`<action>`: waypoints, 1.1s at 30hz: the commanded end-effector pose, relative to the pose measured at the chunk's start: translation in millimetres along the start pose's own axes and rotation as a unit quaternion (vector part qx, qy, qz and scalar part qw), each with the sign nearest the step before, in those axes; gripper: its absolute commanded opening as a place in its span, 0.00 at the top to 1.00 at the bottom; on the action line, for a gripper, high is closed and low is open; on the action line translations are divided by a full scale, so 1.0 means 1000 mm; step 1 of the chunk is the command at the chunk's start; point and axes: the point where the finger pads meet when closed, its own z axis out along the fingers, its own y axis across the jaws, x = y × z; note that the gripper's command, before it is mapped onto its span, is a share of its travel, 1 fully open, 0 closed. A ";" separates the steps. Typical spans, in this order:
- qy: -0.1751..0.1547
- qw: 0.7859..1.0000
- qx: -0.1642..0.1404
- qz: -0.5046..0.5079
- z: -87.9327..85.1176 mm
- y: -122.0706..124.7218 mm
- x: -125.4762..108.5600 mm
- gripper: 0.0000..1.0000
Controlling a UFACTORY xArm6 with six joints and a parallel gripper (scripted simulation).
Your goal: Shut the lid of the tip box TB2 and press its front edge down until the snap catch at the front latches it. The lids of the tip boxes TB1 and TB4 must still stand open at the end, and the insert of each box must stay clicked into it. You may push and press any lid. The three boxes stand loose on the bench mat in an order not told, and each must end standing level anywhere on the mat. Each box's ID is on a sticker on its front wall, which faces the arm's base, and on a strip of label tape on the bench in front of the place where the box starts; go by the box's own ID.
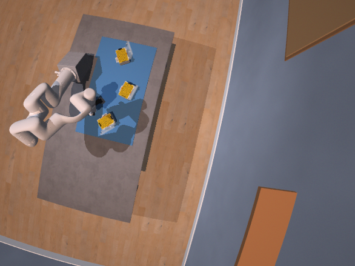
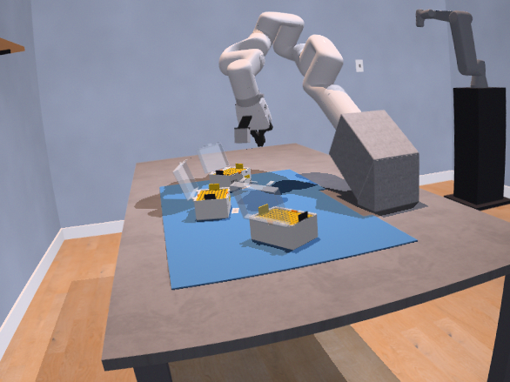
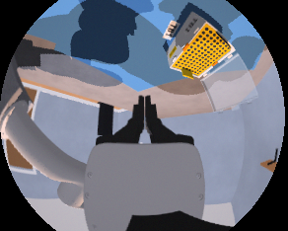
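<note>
Three white tip boxes with yellow inserts stand on the blue mat (image 1: 118, 90). The first box (image 1: 106, 121) is the farthest one in the exterior view (image 2: 229, 174), and its clear lid (image 2: 211, 156) stands open. The middle box (image 1: 127, 90) (image 2: 211, 201) has its lid (image 2: 184, 179) open too. The third box (image 1: 122, 55) (image 2: 283, 229) shows its insert uncovered. My gripper (image 2: 259, 138) is shut and empty, raised above the mat beside the first box. In the wrist view the fingers are pressed together, with that box (image 3: 198, 45) up to the right. Its sticker is too small to read.
The arm's grey base block (image 2: 374, 160) stands at the mat's edge. A second arm on a black pedestal (image 2: 476, 143) stands off the table. A flat grey strip seen near the first box is the rim of the third box's open lid.
</note>
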 end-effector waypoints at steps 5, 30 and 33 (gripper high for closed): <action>0.000 1.000 -0.001 0.001 -0.032 0.000 -0.018 1.00; 0.000 0.984 -0.090 -0.153 -0.072 0.003 0.051 1.00; 0.000 0.984 -0.090 -0.153 -0.079 0.003 0.064 1.00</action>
